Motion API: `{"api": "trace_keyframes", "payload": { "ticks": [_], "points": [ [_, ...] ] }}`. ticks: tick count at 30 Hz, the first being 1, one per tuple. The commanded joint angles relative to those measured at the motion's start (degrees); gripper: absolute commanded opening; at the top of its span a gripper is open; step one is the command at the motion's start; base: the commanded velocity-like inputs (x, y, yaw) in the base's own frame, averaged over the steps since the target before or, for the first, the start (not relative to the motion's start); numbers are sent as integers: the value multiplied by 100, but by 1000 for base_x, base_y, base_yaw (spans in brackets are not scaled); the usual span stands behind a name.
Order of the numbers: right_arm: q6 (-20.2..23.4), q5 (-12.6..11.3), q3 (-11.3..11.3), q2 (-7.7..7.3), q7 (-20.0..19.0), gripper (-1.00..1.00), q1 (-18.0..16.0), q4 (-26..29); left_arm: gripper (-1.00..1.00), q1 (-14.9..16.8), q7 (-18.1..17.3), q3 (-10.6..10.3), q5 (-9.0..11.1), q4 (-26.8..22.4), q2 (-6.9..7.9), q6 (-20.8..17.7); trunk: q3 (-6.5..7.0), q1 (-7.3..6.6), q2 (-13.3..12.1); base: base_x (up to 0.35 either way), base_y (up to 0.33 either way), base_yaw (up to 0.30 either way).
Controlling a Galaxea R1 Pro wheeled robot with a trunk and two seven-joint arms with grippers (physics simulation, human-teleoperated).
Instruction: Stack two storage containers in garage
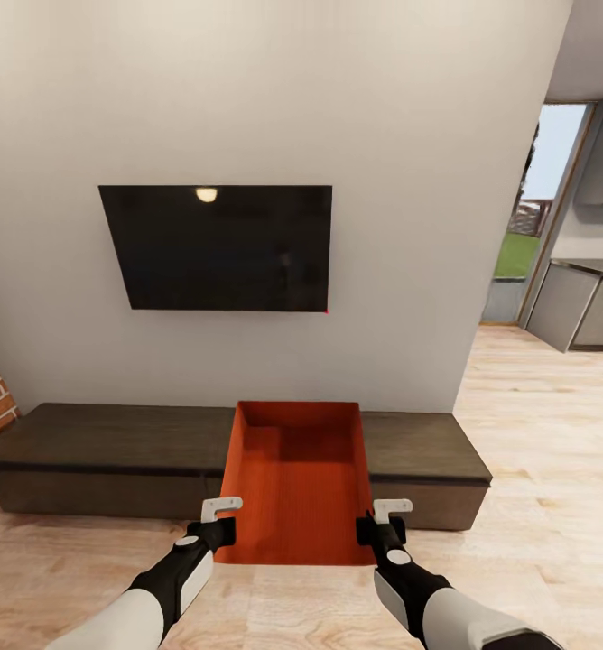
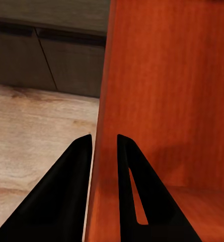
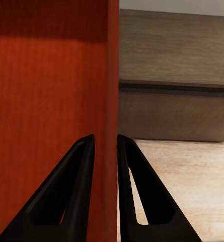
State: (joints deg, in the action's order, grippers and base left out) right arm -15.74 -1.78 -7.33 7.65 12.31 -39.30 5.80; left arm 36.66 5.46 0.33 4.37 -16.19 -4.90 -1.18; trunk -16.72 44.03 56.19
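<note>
The orange-red storage container (image 1: 294, 487) is empty, its long axis running from the robot toward the dark bench (image 1: 103, 451), its far end over the bench. The left gripper (image 1: 222, 522) pinches its left wall, nearly closed; the right gripper (image 1: 381, 521) likewise clamps the right wall above the wood floor (image 1: 536, 451).
</note>
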Motion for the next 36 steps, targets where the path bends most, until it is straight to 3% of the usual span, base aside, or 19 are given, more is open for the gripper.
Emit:
{"api": "trace_keyframes", "payload": {
  "ticks": [1, 13, 14, 25, 36],
  "points": [
    [19, 14, -14, 2, 1, -100, -7, 29, -100, -1, 47, 2, 46, 9, -2, -14, -7, 0, 5, 0, 0, 0],
    [73, -814, -896, -8, 72, -100, -7, 68, -100, -1, 47, 2, 43, 11, -2, -14, -7, 0, 5, 0, 0, 0],
    [83, 926, 1153, -7, -132, -100, -7, 151, -100, -1, 200, 2, 43, 11, -2, -14, -7, 0, 5, 0, 0, 0],
    [19, 923, 1146, 29, -88, -100, -7, 143, -100, -1, 201, 2, 37, 11, 7, -14, -5, 0, 5, 0, 0, 0],
    [19, 916, 1155, 34, -80, -100, -7, 141, -100, -1, 201, 2, 37, 11, 7, -14, 81, 0, 5, 0, 0, 0]
  ]
}}
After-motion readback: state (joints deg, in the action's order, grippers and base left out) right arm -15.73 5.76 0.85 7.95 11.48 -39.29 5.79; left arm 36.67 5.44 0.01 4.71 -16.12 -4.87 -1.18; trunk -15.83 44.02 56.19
